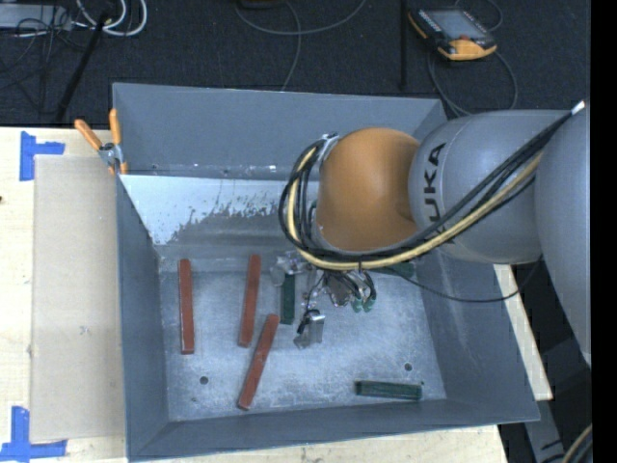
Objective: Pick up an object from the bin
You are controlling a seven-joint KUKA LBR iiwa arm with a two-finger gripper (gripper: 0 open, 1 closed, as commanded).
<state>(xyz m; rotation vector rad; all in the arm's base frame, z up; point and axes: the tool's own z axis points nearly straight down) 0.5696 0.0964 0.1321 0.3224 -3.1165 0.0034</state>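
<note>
- Fingers [308, 332] sit low over the middle of the bin [289, 133], tips close to the bin floor [386, 345]. The wrist and its cable loop overhang them, so I cannot tell whether they stand apart or closed. Nothing is seen between them.
- Nearest thing: the dark green stick [287, 299], flat on the floor just beside the fingers on the view's left, its length running toward the back wall. It is short, slim and straight-edged, with a dull dark surface.
- Next nearest: the lower red-brown stick [258, 361], tilted, with its upper end near the fingertips. It is longer than the green one.
- The middle red-brown stick [251, 299] lies just left of the green one and roughly parallel to it.
- The far-left red-brown stick [185, 307] lies well apart. The second green stick [388, 390] lies well apart too, by the front wall.
- Risk 1 (judgement): the dark green stick is thin and lies flat. A close made too high or off to one side would take nothing, and one made too low would scrape the bin floor.
- Risk 2 (judgement): three sticks crowd this spot. A close could nudge a neighbour or catch two ends at once, and one would drop on the lift.
- Risk 3 (judgement): a stick taken near its end would hang, swing and probably slip out. A hold at mid-length looks safer.
</note>
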